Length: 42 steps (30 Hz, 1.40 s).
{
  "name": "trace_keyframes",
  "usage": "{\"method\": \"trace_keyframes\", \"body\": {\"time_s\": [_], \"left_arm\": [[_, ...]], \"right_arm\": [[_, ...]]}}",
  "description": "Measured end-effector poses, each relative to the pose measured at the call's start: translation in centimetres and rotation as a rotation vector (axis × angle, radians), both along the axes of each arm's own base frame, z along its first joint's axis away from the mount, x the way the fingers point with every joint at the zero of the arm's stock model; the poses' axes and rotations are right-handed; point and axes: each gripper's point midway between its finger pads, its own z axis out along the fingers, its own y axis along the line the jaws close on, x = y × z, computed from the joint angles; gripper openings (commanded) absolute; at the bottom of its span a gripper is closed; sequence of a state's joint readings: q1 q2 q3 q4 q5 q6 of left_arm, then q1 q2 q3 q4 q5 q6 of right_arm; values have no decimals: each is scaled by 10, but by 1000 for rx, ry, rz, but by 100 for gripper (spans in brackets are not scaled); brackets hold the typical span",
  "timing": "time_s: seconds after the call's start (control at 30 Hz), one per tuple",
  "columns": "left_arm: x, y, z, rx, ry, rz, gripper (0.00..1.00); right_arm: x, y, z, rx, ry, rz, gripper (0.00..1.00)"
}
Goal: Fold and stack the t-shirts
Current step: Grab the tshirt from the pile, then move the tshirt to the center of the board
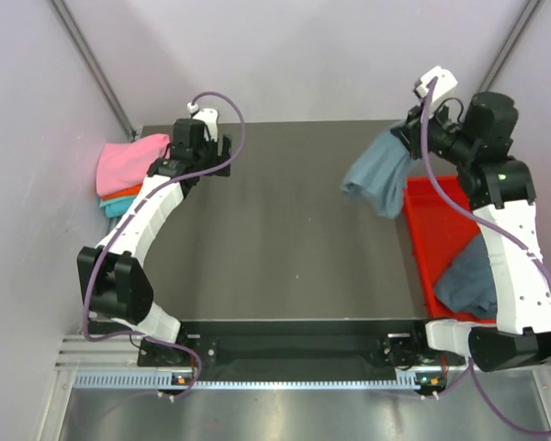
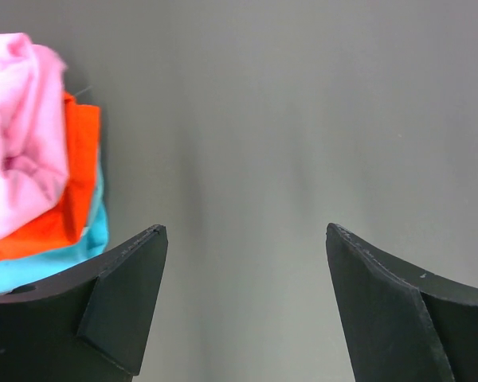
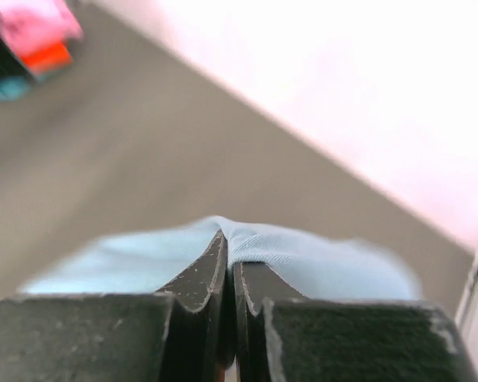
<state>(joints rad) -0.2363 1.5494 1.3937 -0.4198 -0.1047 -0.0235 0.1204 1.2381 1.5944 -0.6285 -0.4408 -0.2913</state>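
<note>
My right gripper [image 1: 402, 134] is shut on a slate blue-grey t-shirt [image 1: 376, 175] and holds it in the air over the table's far right, next to the red tray. In the right wrist view the cloth [image 3: 319, 259] is pinched between the closed fingers [image 3: 199, 274]. A second blue-grey t-shirt [image 1: 470, 276] lies crumpled in the tray. A stack of folded pink [image 1: 127, 163], orange [image 1: 119, 195] and teal [image 1: 112, 209] t-shirts sits at the far left. My left gripper [image 1: 222, 156] is open and empty beside that stack [image 2: 24, 135].
A shallow red tray [image 1: 432, 230] stands along the table's right edge. Pale walls enclose the dark table [image 1: 275, 239] on the left, back and right. A metal rail [image 1: 257, 378] runs along the near edge by the arm bases.
</note>
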Motion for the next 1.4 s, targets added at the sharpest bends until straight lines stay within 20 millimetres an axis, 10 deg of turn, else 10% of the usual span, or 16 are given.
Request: {"method": "trace_keyframes", "body": {"time_s": [0.13, 0.23, 0.27, 0.43, 0.57, 0.8, 1.2, 1.4], "left_arm": [[3, 8, 5, 13, -16, 33, 84], [5, 10, 7, 16, -24, 45, 84], [5, 10, 7, 16, -24, 45, 84], [1, 1, 4, -12, -3, -2, 87], [-14, -10, -10, -47, 47, -67, 86], [-72, -33, -66, -168, 252, -183, 86], [-89, -65, -126, -355, 492, -188, 81], [-98, -78, -153, -353, 581, -189, 79]], "right_arm": [[-5, 13, 42, 69, -82, 51, 9], [4, 17, 33, 101, -53, 49, 93], [11, 18, 21, 97, -32, 49, 99], [35, 16, -102, 28, 244, 23, 100], [1, 16, -177, -50, 419, 36, 100], [-83, 46, -199, -140, 422, 266, 95], [-79, 60, -301, -327, 637, 341, 95], [-62, 46, -319, -416, 639, 265, 96]]}}
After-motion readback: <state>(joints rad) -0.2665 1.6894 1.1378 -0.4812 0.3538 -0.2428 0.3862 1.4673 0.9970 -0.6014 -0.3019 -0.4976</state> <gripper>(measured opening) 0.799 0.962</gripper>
